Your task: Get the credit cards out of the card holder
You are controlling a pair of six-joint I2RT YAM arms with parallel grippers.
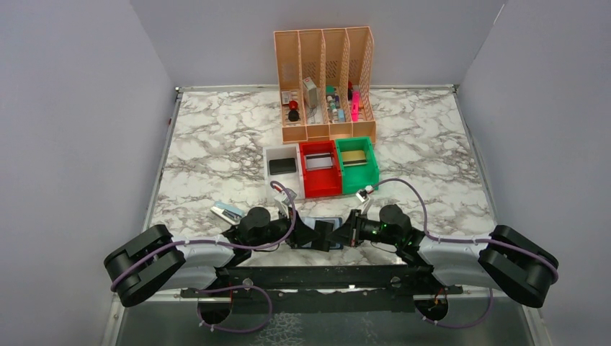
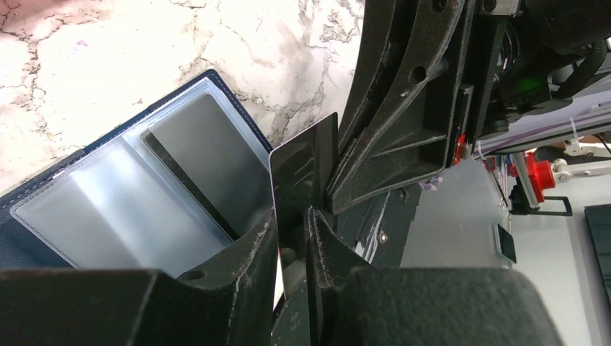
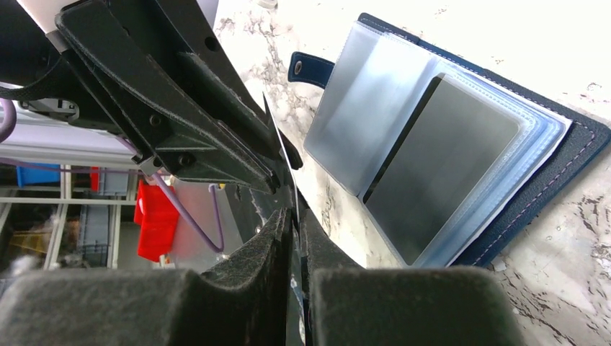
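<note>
The card holder (image 2: 130, 209) lies open on the marble table (image 1: 216, 144) at the near edge, a grey card (image 3: 439, 166) in one clear pocket. Just above it the left gripper (image 2: 294, 223) and right gripper (image 3: 294, 216) meet, both clamped on one dark card (image 2: 306, 166) held on edge. Farther back, white, red and green bins (image 1: 320, 189) hold loose cards (image 1: 281, 165).

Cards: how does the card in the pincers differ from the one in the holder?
The loose card stands on edge, pinched in the left pincer; the pocketed card lies flat. The loose card is bare; the pocketed card is sleeved in the holder. Both are thin rectangles.
</note>
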